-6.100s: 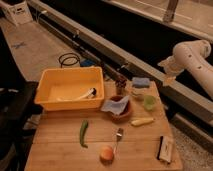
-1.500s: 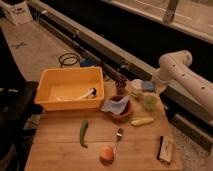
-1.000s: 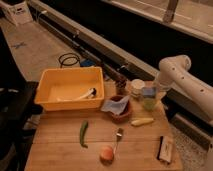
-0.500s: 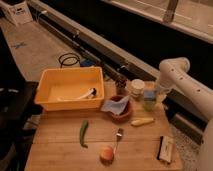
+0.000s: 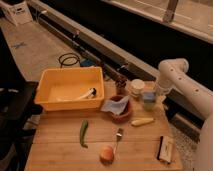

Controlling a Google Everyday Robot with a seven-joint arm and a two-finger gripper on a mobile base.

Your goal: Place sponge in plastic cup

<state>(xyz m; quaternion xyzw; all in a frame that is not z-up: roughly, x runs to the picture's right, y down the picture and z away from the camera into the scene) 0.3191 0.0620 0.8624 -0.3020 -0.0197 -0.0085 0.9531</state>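
The pale green plastic cup stands upright at the table's far right, just right of the brown bowl. The blue sponge sits at the cup's mouth, its top showing above the rim. My gripper hangs at the end of the white arm, which comes in from the right. It is right at the sponge and the cup's top. I cannot tell whether it still holds the sponge.
A yellow tub holding a white utensil stands at the left. A brown bowl with a blue cloth, a white jar and a dark bottle crowd the cup. A green chilli, fork, peach, banana and brush lie in front.
My gripper has come down over the cup, with the blue sponge moving down to the cup's mouth. Nothing else on the table has moved.
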